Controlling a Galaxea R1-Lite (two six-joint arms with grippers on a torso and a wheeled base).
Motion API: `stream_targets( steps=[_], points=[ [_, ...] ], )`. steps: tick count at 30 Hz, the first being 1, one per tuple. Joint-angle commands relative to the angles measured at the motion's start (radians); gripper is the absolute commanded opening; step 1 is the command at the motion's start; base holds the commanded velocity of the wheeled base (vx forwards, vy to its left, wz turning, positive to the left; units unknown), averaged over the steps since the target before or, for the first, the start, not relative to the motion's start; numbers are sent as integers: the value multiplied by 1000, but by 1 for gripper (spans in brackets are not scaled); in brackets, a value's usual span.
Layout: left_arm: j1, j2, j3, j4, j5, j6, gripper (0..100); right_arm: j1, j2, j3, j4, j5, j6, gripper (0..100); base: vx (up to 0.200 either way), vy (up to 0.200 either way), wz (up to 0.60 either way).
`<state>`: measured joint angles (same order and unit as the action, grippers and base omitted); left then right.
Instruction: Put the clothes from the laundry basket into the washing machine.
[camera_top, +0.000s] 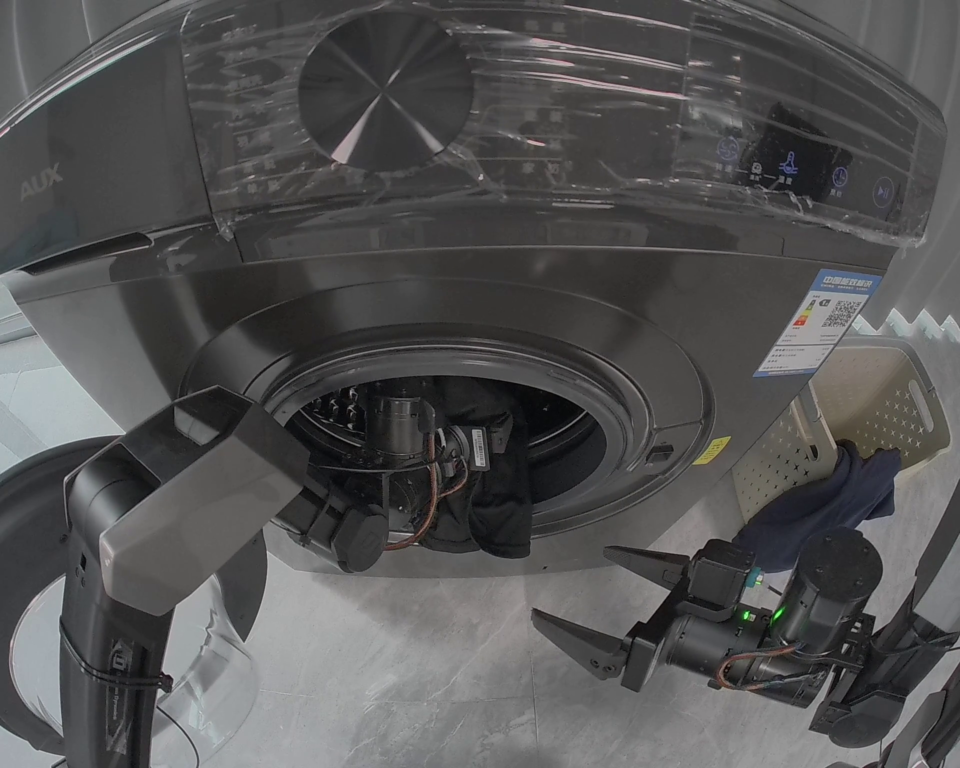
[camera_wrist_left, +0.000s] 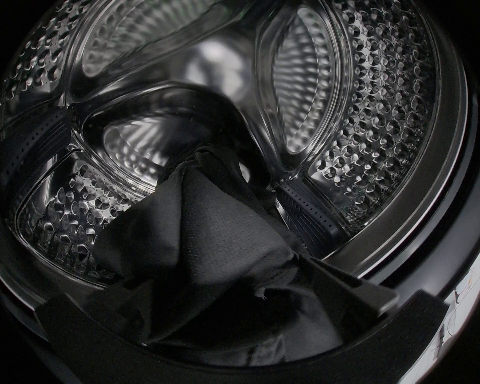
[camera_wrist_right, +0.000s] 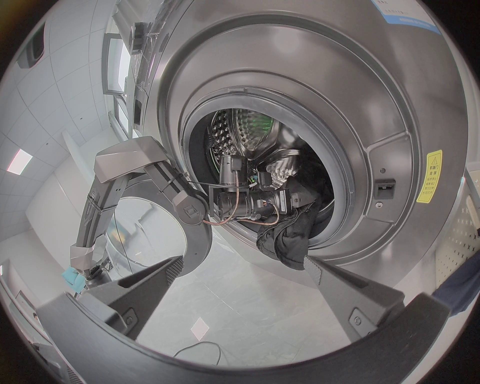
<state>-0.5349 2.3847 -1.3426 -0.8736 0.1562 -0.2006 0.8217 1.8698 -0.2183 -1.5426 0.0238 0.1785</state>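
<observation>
Garment (camera_top: 503, 495) hangs lengthwise down over the washing machine (camera_top: 600, 300) rim.

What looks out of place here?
The black garment hangs over the lower door rim of the washing machine, partly outside the drum. A dark blue garment droops over the edge of the laundry basket.

A grey marbled tile floor (camera_top: 400, 650) spreads across the foreground, its joints running as thin lines. A thin dark cable (camera_wrist_right: 200, 350) lies looped on it, just beside a bright square reflection (camera_wrist_right: 200, 328). White ceiling tiles (camera_wrist_right: 55, 100) line the room behind, with a light (camera_wrist_right: 117, 60) set in them. A pale pleated curtain (camera_top: 920, 290) hangs at the right edge.
</observation>
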Motion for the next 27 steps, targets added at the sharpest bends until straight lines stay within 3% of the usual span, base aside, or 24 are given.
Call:
stream_targets(
  steps=[1, 8, 12, 15, 27],
  points=[
    [6, 44, -33, 4, -1, 9, 0, 4, 2, -1, -1, 1, -1, 100, 0, 0, 0],
    [30, 65, -104, 30, 2, 15, 0, 5, -4, -4, -1, 1, -1, 100, 0, 0, 0],
    [41, 114, -308, -22, 65, -8, 0, 5, -3, -6, -1, 1, -1, 100, 0, 0, 0],
    [53, 148, -446, -54, 82, -22, 0, 4, -6, -6, -1, 1, 1, 100, 0, 0, 0],
    [56, 183, -540, -133, 82, -22, 0, 2, -3, -9, -1, 1, 1, 100, 0, 0, 0]
  ],
)
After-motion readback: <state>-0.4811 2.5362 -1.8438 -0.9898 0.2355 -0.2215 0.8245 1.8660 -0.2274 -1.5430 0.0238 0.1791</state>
